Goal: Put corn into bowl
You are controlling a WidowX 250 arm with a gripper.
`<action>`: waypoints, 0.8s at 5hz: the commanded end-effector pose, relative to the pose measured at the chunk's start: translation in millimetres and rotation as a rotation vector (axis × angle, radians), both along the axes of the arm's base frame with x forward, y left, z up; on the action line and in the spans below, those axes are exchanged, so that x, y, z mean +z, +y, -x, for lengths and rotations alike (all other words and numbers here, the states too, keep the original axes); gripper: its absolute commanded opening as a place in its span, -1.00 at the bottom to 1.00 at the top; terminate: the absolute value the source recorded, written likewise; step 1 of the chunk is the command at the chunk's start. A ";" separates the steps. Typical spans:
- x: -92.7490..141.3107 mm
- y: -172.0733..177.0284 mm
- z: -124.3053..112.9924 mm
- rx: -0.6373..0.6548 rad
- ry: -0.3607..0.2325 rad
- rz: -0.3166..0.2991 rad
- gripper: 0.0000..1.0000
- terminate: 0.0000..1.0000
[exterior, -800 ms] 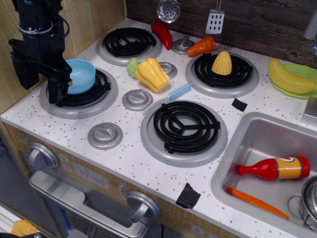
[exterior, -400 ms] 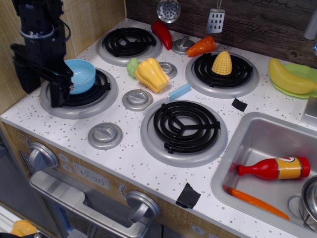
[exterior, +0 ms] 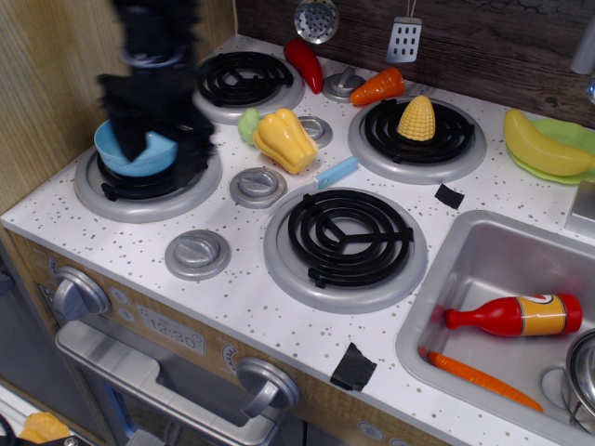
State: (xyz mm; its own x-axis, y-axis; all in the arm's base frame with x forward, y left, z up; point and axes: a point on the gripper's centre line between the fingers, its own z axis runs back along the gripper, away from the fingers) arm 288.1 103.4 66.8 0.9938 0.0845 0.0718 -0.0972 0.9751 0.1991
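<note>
On the back right burner [exterior: 417, 139] the corn [exterior: 417, 119] stands upright, point up, alone in the middle of the black coil. A carrot [exterior: 377, 86] lies just behind it to the left, and the yellow bell pepper [exterior: 284, 139] sits well off to the left between the burners. The bowl [exterior: 130, 153] is on the front left burner, far across the worktop [exterior: 232, 297] from the corn and, as far as I can see, with nothing in it. The tool [exterior: 158, 144] hangs right over the bowl, but it is so smeared with motion that I cannot tell whether its fingers are apart or together; it looks to carry nothing.

So the pick is not yet made, I'd say. To do it well, the arm should cross to the back right burner high enough to clear the pepper, come down straight over the corn's tip with fingers spread, and close low on the wider kernelled part, since the taper near the top would likely let it slip.
</note>
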 end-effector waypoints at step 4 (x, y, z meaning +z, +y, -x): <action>19.4 -112.7 -141.3 -0.120 -0.350 0.046 1.00 -1.00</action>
State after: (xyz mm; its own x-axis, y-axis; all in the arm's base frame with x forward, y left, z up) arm 428.9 -15.5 62.9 0.9314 -0.0321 0.3626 -0.0132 0.9925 0.1219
